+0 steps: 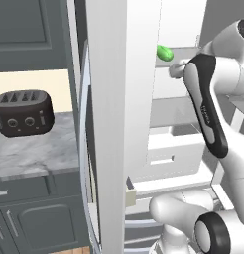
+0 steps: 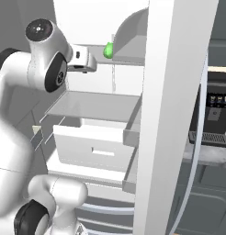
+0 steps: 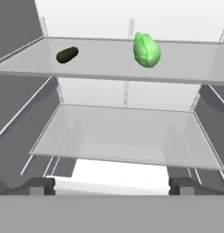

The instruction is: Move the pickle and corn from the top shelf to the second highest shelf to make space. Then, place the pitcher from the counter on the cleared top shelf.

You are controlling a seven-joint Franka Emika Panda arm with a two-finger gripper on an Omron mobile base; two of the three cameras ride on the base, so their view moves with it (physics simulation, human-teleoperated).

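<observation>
The fingers (image 3: 111, 185) are wide apart and hold nothing. In the hand view their two dark tips stand at the bottom, one far to each side.

Far below the tips, seen between them, is the top of a white drawer (image 3: 118, 175). It is not near the fingers, and they do not touch it.

Below the fingers and a bit further in lies the second shelf (image 3: 127, 136). It is a flat pale grey panel, and the tips sit higher than its front edge.

Higher up and further back from the fingers is the top shelf (image 3: 104, 68). Two things lie on it. The pickle (image 3: 67, 55) is up and to the left of the fingers. It is a small dark green oblong and it lies on its side. The corn (image 3: 146, 50) is up and a little to the right of the fingers. It is bright green, bigger than the pickle, and has folds like leaves. The two are well apart from each other, and both are well away from the tips.

In the right base view the white arm (image 2: 46, 69) reaches into the white cabinet, with the hand up near the top shelf.

Far off to the left of the fingers, outside the cabinet, a black toaster (image 1: 24, 113) stands on the marble bench (image 1: 34, 149). Far off to the right stands a black coffee machine (image 2: 211, 108).
</observation>
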